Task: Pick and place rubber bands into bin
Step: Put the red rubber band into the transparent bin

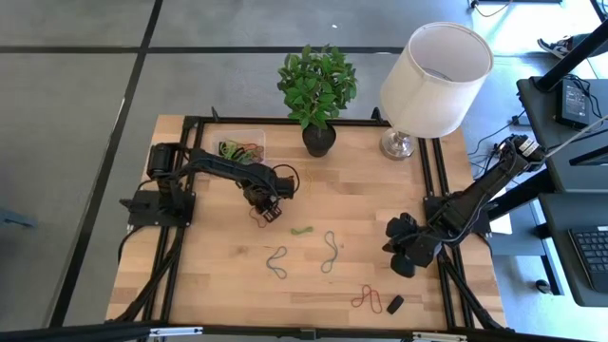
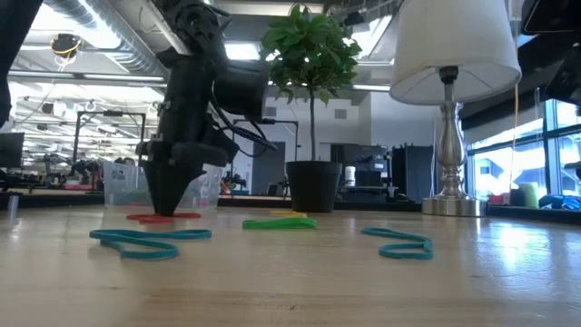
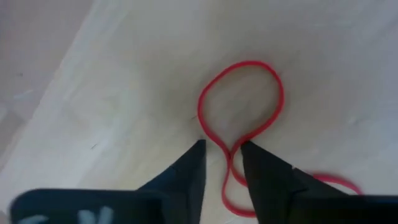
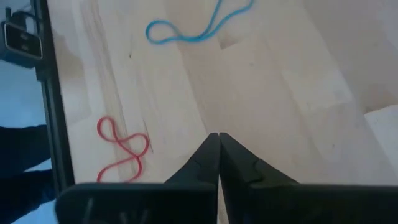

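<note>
A red rubber band twisted into a figure-eight lies flat on the wooden table. My left gripper points straight down over it, open by a narrow gap. One fingertip stands on each side of the band's crossing, down at the table top. The clear bin with several bands in it stands behind, at the far left. My right gripper waits shut above the table's right side. A green band, two teal bands and another red band lie loose. My left gripper comes from above with its fingers across the red band's crossing, which lies on the table in the gap between them. One strand runs close along one finger; I cannot tell whether it touches.
A black plant pot and a lamp stand along the far edge. A small black block lies near the front right by the red band. Black frame rails run around the table.
</note>
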Robot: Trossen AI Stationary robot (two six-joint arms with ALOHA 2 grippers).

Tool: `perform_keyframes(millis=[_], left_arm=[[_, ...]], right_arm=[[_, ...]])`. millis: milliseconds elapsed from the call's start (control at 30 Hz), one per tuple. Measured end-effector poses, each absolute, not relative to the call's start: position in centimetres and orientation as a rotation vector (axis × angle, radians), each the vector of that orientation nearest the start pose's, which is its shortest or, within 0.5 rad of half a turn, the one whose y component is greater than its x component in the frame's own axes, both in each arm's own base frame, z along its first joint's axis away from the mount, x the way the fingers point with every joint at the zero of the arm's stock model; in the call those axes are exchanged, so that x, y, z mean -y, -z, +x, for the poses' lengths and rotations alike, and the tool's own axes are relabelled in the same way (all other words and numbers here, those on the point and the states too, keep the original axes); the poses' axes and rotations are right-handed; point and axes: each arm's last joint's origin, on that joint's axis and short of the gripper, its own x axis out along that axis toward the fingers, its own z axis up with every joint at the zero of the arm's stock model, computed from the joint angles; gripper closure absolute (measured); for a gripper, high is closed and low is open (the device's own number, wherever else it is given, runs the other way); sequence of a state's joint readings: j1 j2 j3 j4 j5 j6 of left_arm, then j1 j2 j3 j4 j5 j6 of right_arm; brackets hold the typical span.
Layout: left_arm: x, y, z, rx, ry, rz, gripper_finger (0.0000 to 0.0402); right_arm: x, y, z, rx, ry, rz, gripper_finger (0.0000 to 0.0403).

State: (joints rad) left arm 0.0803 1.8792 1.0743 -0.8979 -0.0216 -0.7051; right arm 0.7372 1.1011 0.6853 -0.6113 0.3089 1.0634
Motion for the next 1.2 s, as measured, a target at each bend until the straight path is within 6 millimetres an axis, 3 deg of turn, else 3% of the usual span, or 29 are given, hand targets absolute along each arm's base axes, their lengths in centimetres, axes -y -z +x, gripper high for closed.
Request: perform_keyframes(millis=[200, 300, 400, 567, 667, 900, 1067, 1200], left_arm=[[-2.6, -12.8, 30.4, -1.617, -0.621, -0.59, 0.0388], [-2.5, -14.0, 31.1, -1.601, -0.57, -0.548, 0.0397], [-2.4, -17.1, 32.0, -1.507, -0.506, -0.524, 0.04], [-3.3, -22.6, 31.4, -1.355, -0.462, -0.442, 0.04], [-4.6, -26.2, 29.6, -1.271, -0.505, -0.425, 0.04], [-9.3, -30.8, 23.6, -1.192, -0.679, -0.381, 0.04], [-13.1, -30.7, 20.1, -1.215, -0.779, -0.403, 0.04], [-15.5, -28.6, 18.0, -1.289, -0.814, -0.447, 0.04]], right_arm=[[-12.7, -21.5, 15.5, -0.922, 0.135, 0.469, 0.0394], [-12.7, -21.5, 15.5, -0.915, 0.138, 0.472, 0.0394], [-12.6, -21.6, 15.6, -0.873, 0.183, 0.491, 0.0394], [-12.4, -21.8, 16.0, -0.78, 0.24, 0.504, 0.0394], [-12.3, -22.0, 16.4, -0.742, 0.254, 0.526, 0.0394], [-11.3, -22.3, 17.5, -0.693, 0.295, 0.582, 0.0394], [-10.6, -22.5, 18.2, -0.653, 0.326, 0.625, 0.0394], [-10.2, -22.8, 18.8, -0.617, 0.338, 0.659, 0.0394]])
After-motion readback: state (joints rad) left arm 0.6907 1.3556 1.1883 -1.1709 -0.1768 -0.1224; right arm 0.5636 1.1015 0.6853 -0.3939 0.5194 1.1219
